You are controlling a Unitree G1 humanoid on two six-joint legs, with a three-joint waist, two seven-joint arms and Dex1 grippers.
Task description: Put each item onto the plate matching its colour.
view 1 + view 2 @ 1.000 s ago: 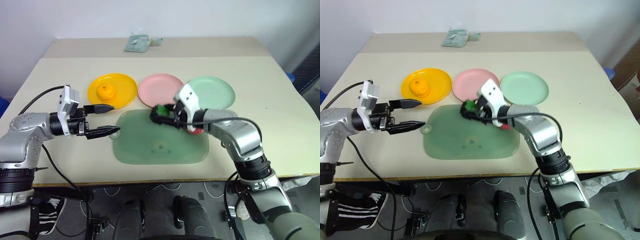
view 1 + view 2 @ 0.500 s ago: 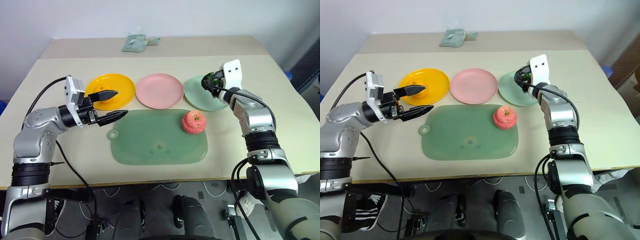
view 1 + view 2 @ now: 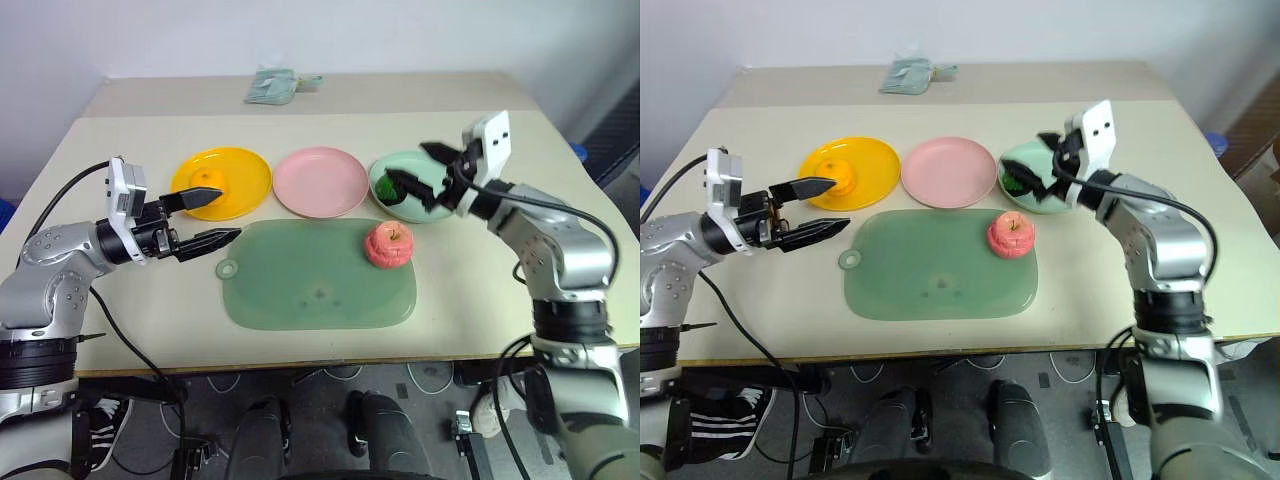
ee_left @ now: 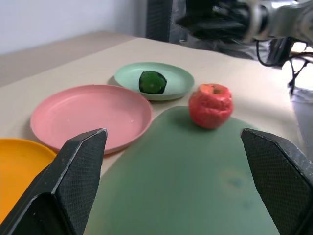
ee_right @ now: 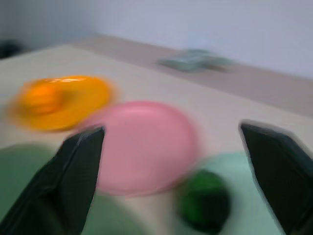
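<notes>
A dark green fruit (image 3: 392, 187) lies on the mint green plate (image 3: 432, 212). My right gripper (image 3: 416, 167) hovers above and to the right of it, open, holding nothing. The red-pink apple (image 3: 389, 244) rests on the right part of the pale green mat (image 3: 310, 290). An orange (image 3: 207, 180) sits on the yellow plate (image 3: 245, 170). The pink plate (image 3: 320, 181) between them is bare. My left gripper (image 3: 229, 213) hangs open and level by the yellow plate's near edge, pointing toward the mat. The left wrist view shows the green fruit (image 4: 152, 82) and apple (image 4: 211, 105).
A folded greenish packet (image 3: 276, 85) lies at the far edge of the beige table (image 3: 120, 330). The three plates stand in a row behind the mat.
My right gripper carried the green fruit from over the mat rightward to the mint green plate, opened, and left it there. The apple came into view. The left gripper stayed open.
</notes>
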